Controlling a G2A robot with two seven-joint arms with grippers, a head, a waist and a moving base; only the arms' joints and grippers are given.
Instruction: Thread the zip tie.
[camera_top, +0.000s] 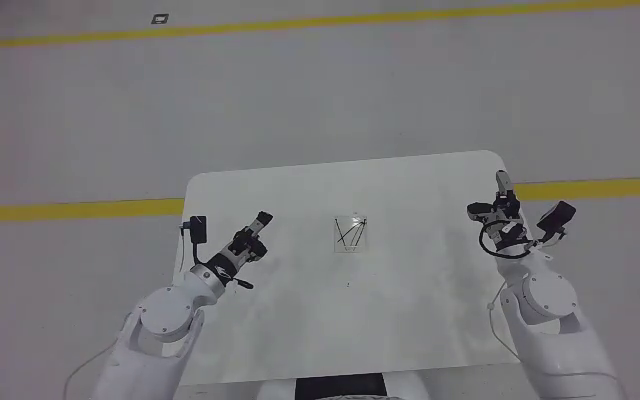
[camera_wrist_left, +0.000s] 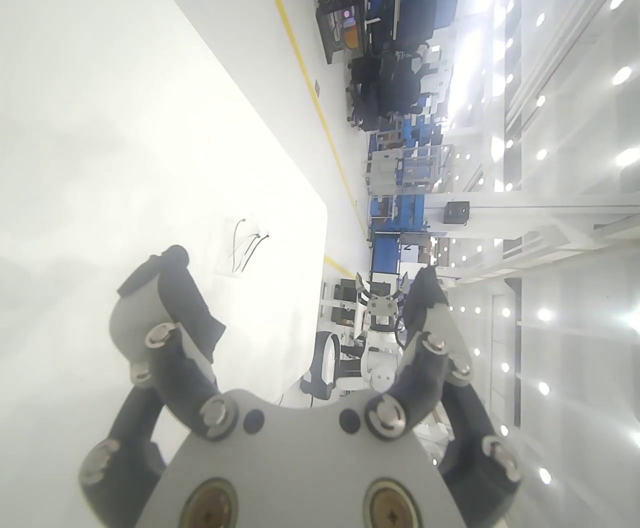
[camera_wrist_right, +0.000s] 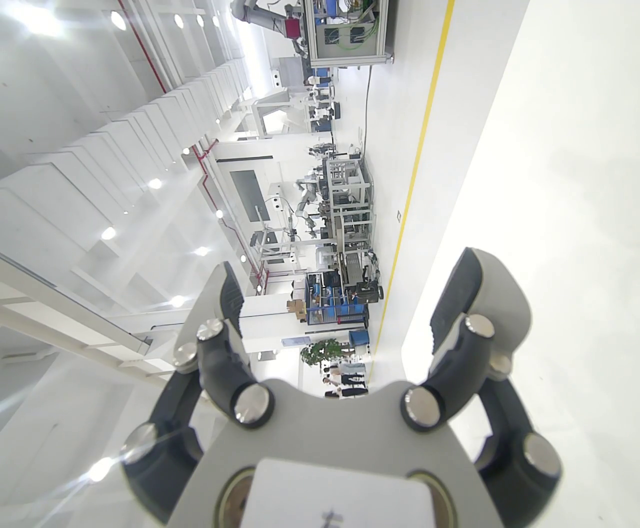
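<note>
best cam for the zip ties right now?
Left wrist view: the zip ties lie ahead of the open left end effector, with separate strands and heads distinguishable. Top view has them as thin dark lines in the middle of the table. Right wrist view faces the table edge and hall.

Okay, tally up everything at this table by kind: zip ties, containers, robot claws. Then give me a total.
Black zip ties: 3, counting the heads that show
Clear tray: 1, holding the ties
Claws: 2, left claw and right claw, both open
Total: 6
</note>
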